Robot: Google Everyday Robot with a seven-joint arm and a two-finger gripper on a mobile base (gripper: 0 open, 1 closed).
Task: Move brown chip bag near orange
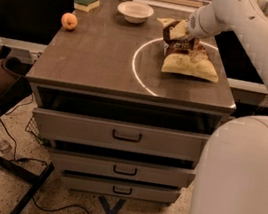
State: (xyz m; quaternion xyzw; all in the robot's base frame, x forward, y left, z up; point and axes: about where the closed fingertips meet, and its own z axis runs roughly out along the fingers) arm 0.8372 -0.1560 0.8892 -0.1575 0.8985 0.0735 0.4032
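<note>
The brown chip bag (190, 63) lies at the back right of the dark tabletop (96, 57), with its pale top end lifted. My gripper (182, 35) comes in from the upper right on the white arm and is closing on the bag's raised top end. The orange (69, 21) sits near the table's back left corner, far to the left of the bag and apart from it.
A white bowl (135, 11) stands at the back middle and a green-and-yellow sponge (86, 3) at the back left. A thin white ring (135, 71) is marked on the tabletop under the bag. Drawers (127, 136) front the table. My white base (243, 187) fills the lower right.
</note>
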